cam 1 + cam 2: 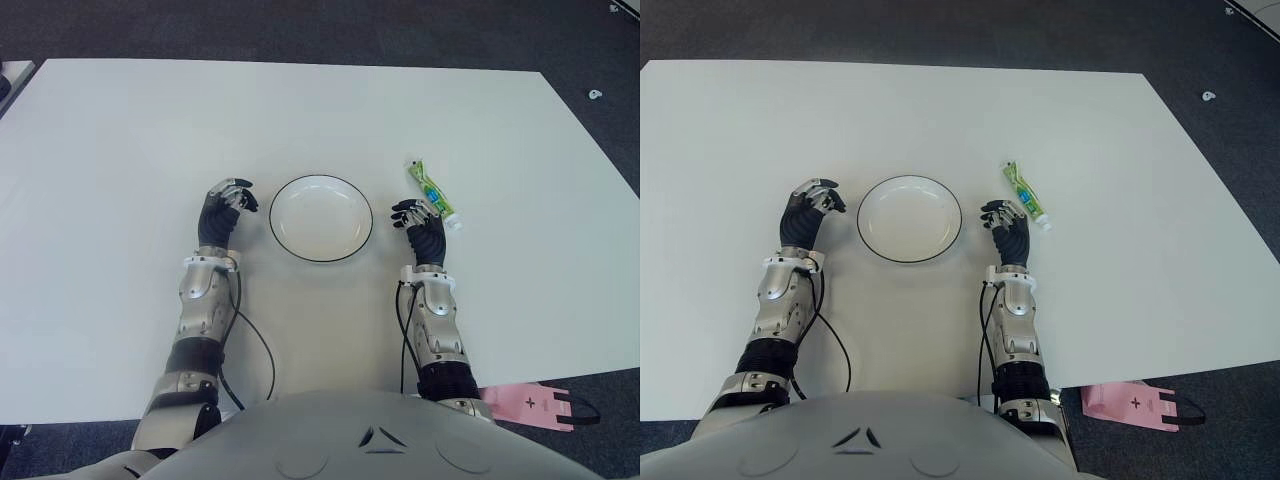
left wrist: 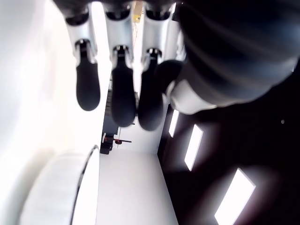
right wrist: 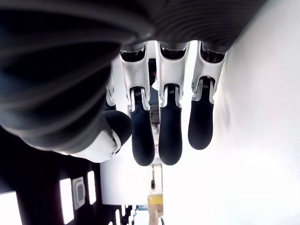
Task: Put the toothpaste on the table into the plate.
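While one toothpaste tube (image 1: 432,189) lay right of centre, one plate (image 1: 321,218) was flanked by the left hand (image 1: 226,206) and right hand (image 1: 420,224), both loosely curled and empty.

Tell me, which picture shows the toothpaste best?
The left eye view shows the toothpaste best: the whole green-and-white tube lies on the table, just past the right hand and right of the plate. The right eye view shows it whole too. Neither wrist view shows it; they show each hand's own empty fingers.

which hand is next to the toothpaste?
The right hand, empty: the toothpaste tube lies just beyond its knuckles. The left hand is across the plate, also empty.
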You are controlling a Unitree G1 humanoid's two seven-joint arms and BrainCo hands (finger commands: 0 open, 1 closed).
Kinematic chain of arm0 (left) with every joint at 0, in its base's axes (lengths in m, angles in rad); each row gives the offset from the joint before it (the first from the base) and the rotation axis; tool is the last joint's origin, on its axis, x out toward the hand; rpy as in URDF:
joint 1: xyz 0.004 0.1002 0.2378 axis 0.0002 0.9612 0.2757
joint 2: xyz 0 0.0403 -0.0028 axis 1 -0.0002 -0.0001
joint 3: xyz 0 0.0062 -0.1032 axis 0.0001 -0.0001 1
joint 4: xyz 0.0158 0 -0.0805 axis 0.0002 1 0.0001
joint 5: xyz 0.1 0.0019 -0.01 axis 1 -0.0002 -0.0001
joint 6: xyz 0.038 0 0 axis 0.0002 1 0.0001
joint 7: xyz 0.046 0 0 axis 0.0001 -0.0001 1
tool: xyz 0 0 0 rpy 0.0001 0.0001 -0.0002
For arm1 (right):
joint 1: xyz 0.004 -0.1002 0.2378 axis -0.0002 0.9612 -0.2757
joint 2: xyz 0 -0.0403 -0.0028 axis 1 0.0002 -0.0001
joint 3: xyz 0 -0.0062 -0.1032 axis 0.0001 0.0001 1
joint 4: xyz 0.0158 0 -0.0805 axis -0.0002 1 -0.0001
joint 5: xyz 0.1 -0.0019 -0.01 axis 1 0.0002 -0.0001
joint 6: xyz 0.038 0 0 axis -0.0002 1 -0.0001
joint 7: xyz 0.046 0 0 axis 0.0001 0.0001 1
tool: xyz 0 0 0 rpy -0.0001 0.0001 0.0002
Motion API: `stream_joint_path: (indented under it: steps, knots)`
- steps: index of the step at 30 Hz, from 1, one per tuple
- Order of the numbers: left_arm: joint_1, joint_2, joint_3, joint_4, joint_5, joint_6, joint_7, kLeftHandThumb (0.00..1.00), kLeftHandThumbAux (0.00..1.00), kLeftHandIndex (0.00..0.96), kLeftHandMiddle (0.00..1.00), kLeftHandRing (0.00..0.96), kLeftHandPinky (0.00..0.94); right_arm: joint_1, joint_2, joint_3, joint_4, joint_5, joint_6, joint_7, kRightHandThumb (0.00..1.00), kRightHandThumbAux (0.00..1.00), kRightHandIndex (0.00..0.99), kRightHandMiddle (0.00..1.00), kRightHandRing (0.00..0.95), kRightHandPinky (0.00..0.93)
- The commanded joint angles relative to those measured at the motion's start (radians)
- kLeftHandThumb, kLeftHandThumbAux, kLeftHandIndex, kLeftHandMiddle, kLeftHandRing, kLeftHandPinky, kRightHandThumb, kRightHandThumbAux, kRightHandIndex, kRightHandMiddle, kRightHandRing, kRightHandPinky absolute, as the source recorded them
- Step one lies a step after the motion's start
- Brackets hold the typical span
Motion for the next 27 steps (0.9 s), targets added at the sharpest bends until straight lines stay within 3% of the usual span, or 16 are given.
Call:
stream_joint_path:
  steps: [1, 8, 12, 18, 27]
  knots:
    - [0.128, -0.016, 0.008, 0.131, 0.011, 0.113, 0.028, 0.709, 0.716, 0.438, 0.608, 0.572, 0.537, 0.087, 0.007, -0.008, 0.087, 0.013, 0.121, 0.002, 0.705, 0.728, 0.422, 0.484, 0.486, 0.500]
    - [0.131, -0.026, 0.011, 0.126, 0.002, 0.112, 0.028, 0.710, 0.716, 0.437, 0.604, 0.570, 0.543, 0.094, -0.002, -0.008, 0.010, 0.009, 0.099, 0.006, 0.708, 0.727, 0.423, 0.485, 0.488, 0.502]
    - [0.133, -0.033, 0.013, 0.120, 0.003, 0.119, 0.041, 0.710, 0.716, 0.437, 0.604, 0.571, 0.543, 0.097, -0.015, -0.003, -0.018, -0.027, 0.059, -0.013, 0.709, 0.727, 0.424, 0.487, 0.491, 0.503]
    - [0.138, -0.044, 0.009, 0.103, 0.005, 0.132, 0.071, 0.711, 0.716, 0.437, 0.605, 0.571, 0.540, 0.088, -0.055, -0.006, -0.101, -0.114, 0.059, -0.062, 0.709, 0.728, 0.425, 0.494, 0.494, 0.491]
    - [0.143, -0.054, 0.009, 0.098, -0.001, 0.120, 0.076, 0.712, 0.716, 0.437, 0.605, 0.575, 0.546, 0.084, -0.105, -0.013, -0.193, -0.139, 0.024, -0.055, 0.703, 0.729, 0.421, 0.446, 0.435, 0.398]
